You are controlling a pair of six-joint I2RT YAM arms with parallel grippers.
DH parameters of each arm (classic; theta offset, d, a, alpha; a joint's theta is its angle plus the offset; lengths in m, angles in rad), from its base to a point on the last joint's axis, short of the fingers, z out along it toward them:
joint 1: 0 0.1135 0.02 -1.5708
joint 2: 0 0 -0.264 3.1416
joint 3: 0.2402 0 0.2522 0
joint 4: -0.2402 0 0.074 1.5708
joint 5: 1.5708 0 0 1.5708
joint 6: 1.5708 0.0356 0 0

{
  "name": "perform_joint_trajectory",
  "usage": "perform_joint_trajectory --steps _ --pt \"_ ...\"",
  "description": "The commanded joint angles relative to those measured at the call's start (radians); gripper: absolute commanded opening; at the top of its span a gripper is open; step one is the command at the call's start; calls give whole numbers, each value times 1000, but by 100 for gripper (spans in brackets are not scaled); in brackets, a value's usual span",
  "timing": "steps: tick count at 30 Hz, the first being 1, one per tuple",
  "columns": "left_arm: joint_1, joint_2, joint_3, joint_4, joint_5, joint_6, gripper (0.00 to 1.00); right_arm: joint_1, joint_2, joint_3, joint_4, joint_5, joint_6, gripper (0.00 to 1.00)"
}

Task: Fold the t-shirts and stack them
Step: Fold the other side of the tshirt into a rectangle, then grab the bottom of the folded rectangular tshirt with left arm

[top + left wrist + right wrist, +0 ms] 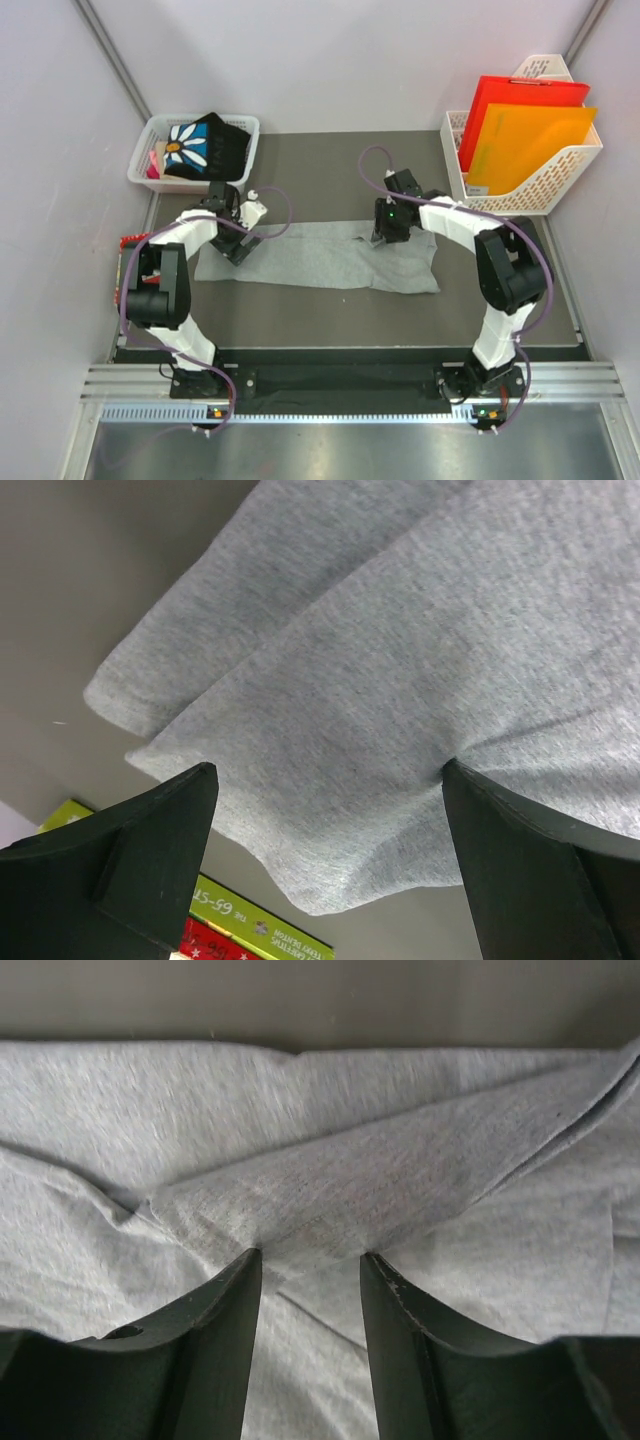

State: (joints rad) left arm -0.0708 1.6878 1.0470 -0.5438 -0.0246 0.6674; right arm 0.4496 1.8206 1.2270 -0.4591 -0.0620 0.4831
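The grey t-shirt lies as a long flat strip across the dark mat. My left gripper is at its left end, jaws wide open over the cloth corner; the right fingertip touches the cloth. My right gripper is low on the shirt's upper right part, jaws partly open, tips pressed onto a raised fold, nothing clamped. The black tee with the daisy print lies bunched in the white basket at the back left.
A white file holder with red and orange folders stands at the back right. A red and green flat packet lies off the mat's left edge, also in the left wrist view. Grey walls close in both sides.
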Motion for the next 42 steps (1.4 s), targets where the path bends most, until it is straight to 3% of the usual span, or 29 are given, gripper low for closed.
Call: perform_joint_trajectory --steps 1,6,15,17,22,25,28,31,39,42 --pt "3 10 13 80 -60 -9 98 1 49 78 46 -16 6 44" --pt "3 4 -34 114 -86 14 98 -6 120 135 39 -22 6 43" --pt "5 4 -114 151 -129 49 98 -8 230 440 -79 -24 -12 41" --pt "5 3 -122 162 -139 54 98 -8 218 447 -92 -9 -11 46" --pt "17 -10 -134 169 -143 70 98 -6 68 255 -70 85 0 53" --pt "26 -14 -130 166 -143 81 98 -3 -172 73 -29 136 20 54" --pt "32 -16 -114 162 -143 86 98 6 -324 -104 10 107 58 54" --pt "37 -19 -87 153 -141 87 98 15 -379 -239 48 67 100 52" --pt "37 -22 17 93 -138 78 98 5 -190 -273 172 -59 143 49" --pt "37 -40 22 74 -130 80 98 -32 -77 -241 172 -62 141 43"
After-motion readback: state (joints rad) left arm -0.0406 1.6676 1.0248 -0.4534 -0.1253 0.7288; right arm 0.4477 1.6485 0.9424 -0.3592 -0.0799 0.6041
